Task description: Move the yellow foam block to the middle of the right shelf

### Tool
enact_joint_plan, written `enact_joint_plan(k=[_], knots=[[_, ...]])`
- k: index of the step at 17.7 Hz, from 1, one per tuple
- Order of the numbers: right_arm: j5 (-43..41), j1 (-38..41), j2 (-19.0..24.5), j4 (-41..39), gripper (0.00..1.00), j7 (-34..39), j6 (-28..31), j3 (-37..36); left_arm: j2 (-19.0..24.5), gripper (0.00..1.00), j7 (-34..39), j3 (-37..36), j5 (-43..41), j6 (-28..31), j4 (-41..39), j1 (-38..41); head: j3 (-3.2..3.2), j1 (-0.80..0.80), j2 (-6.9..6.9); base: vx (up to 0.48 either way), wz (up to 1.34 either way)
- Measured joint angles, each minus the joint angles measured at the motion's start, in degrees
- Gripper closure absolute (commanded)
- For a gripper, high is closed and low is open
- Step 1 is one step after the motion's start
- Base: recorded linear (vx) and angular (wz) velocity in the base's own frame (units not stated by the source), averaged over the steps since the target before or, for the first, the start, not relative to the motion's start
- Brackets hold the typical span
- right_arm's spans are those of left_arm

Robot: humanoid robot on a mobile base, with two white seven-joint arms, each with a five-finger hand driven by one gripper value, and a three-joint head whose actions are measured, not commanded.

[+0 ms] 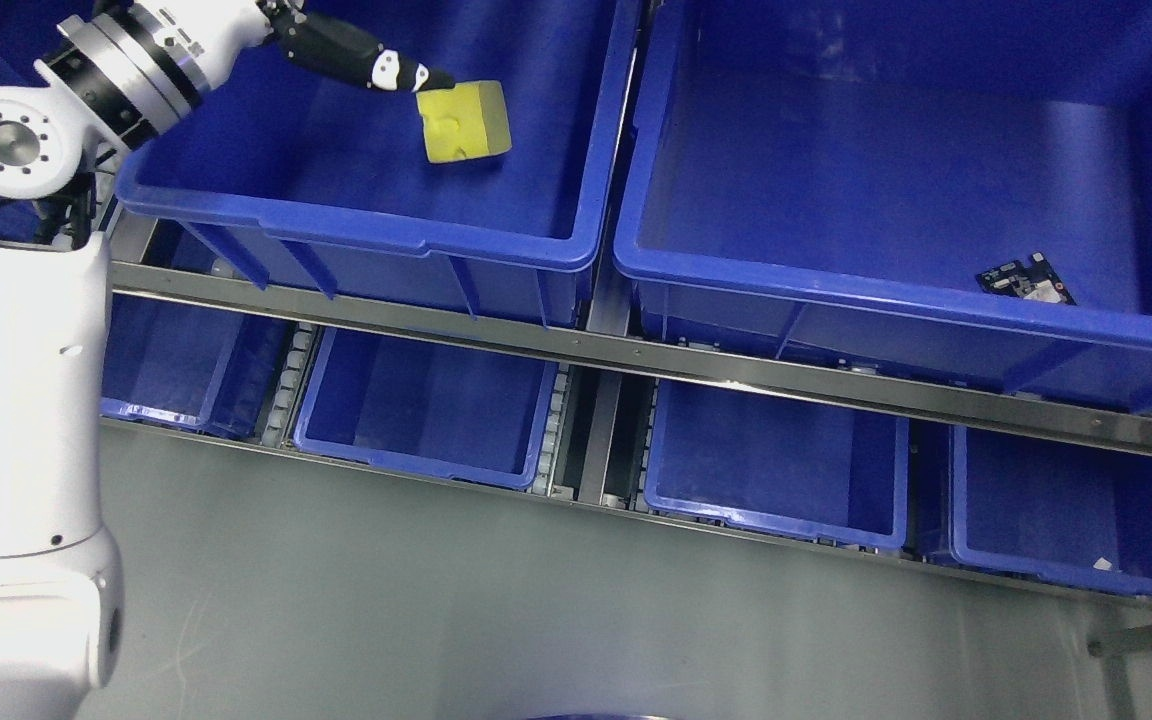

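Observation:
A yellow foam block [464, 122] sits tilted inside the upper left blue bin [356, 225], near its front right. My left arm comes in from the left edge and reaches over the bin's left rim. My left hand [406, 75] is black, with its tip touching the block's upper left corner. The top edge of the picture cuts off part of the hand, which is not holding the block. The upper right blue bin [836, 285] stands beside it on the same shelf level.
A small dark circuit board [1026, 280] lies at the front right of the upper right bin. A metal shelf rail [696, 365] runs below both bins. Several smaller blue bins [426, 420] sit on the lower level. Grey floor [436, 620] is in front.

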Motion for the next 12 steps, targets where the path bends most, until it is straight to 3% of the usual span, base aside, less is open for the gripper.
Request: enact_joint_plan(k=[6,12], knots=[[0.0,0.0,0.0,0.0,0.0,0.0,-0.22,0.0,-6.31,0.0,25.05,5.16,7.29,5.51,5.55,-2.0,0.0,0.0,0.0,0.0,0.0],[0.0,0.0,0.0,0.0,0.0,0.0,0.04,0.0,-9.86,0.0,29.21,6.47,17.18,6.16,10.42,-0.99,0.0,0.0,0.0,0.0,0.0]])
